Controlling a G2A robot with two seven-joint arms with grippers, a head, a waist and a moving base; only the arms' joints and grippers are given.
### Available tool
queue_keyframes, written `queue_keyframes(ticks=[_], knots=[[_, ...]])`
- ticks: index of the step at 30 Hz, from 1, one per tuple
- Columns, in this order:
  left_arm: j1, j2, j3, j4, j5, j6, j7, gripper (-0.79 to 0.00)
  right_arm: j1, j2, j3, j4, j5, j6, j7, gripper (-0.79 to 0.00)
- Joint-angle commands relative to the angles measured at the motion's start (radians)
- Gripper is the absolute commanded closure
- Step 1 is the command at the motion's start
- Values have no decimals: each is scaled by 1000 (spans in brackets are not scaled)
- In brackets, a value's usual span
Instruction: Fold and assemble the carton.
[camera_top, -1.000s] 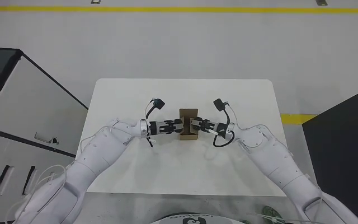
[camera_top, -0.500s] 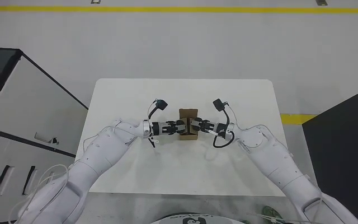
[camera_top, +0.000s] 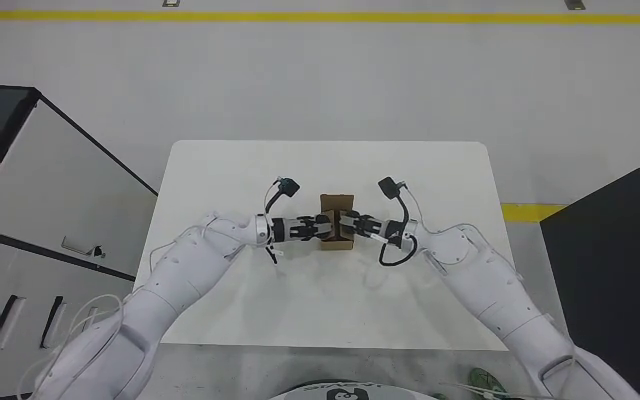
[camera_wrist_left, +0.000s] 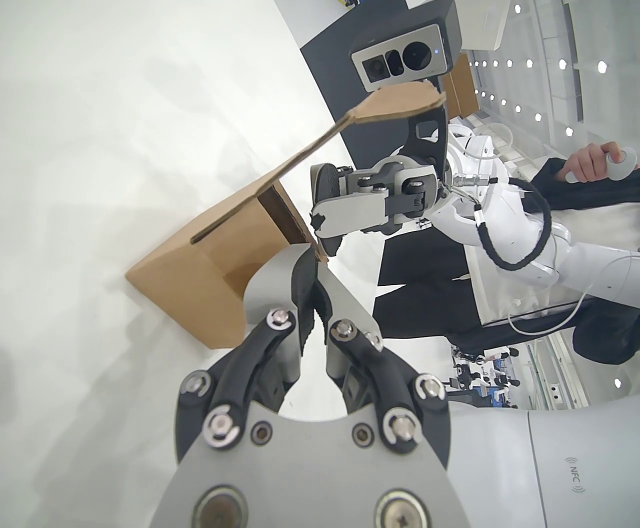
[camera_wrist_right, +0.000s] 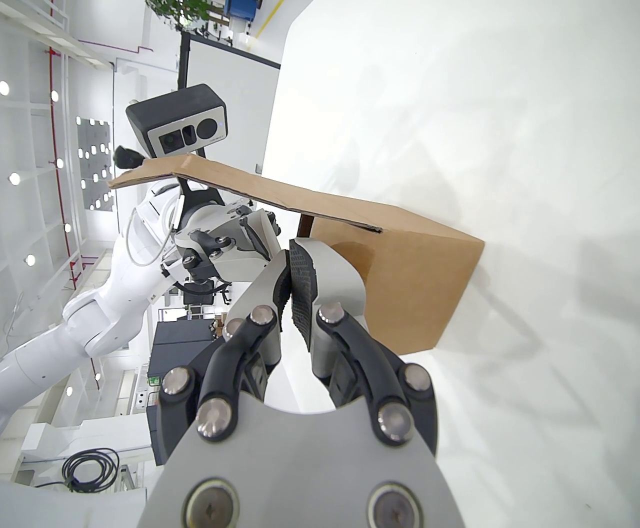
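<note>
Left pincer (camera_wrist_left: 312, 265), right pincer (camera_wrist_right: 290, 272) — arms angled inward — press carton (camera_top: 337, 213).

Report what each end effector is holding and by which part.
Left end effector: holding nothing, its shut fingers pressing against a side flap of the carton. Right end effector: shut at the opposite side; whether it grips cardboard cannot be told.

Plain brown corrugated cardboard on the carton (camera_wrist_left: 200, 270), matt and faintly fibrous, its cut flap edge raw and a little ragged, and under it a smooth white table (camera_top: 220, 180) with a soft satin sheen. The left gripper (camera_wrist_left: 311, 262) shows matt grey metal fingers (camera_wrist_left: 272, 285) faced with black rubber, plus shiny steel screws set in matt black plastic links. The right gripper (camera_wrist_right: 292, 260) matches, its black pad (camera_wrist_right: 304, 280) clearly dimpled.
</note>
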Motion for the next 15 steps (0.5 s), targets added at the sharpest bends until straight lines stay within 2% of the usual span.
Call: queue_keyframes(ticks=[1,15], knots=[[0,-1,-2,2,3,3,1,0,0,-2,-1,-1,-5,5,-2,0],[8,-5,-23,1,21,-2,12,0,5,-12,0,-4,-20,23,-3,0]])
